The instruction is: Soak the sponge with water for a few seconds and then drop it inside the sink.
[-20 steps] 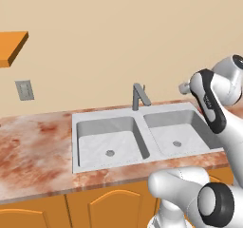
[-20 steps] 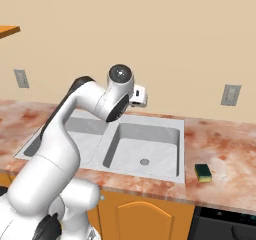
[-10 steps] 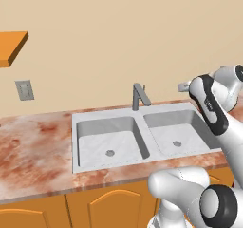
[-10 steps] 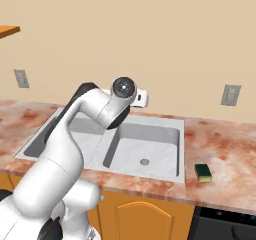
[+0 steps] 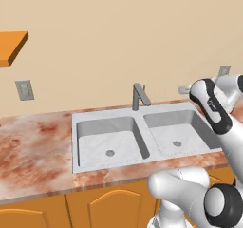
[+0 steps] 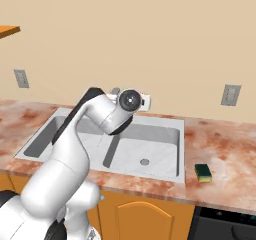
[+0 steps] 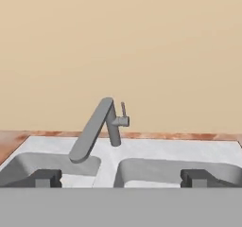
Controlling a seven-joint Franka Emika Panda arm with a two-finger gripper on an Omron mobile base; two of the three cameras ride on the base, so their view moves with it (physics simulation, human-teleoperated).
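The sponge (image 6: 203,172), yellow with a dark green top, lies flat on the counter just right of the sink (image 6: 165,127), near the front edge. The double-basin sink (image 5: 107,116) has a grey faucet (image 5: 139,97) behind its divider. In the hand view my gripper (image 7: 120,178) is open, with nothing between its dark fingertips (image 7: 45,178). It hovers over the basins and faces the faucet (image 7: 94,131) and the back wall. The spout angles down over the left basin (image 7: 28,167). No water is in view at the spout. The sponge lies well off to the gripper's right.
Marbled reddish counter (image 5: 33,151) runs on both sides of the sink. Wall outlets (image 6: 230,94) (image 5: 23,90) sit on the beige wall. An orange shelf (image 5: 12,47) juts out at the upper left. A dark appliance top (image 6: 225,223) borders the counter at the lower right.
The arm's wrist has sunk a little and drifted right over the sink. The gripper stayed open, and the sponge has not moved.
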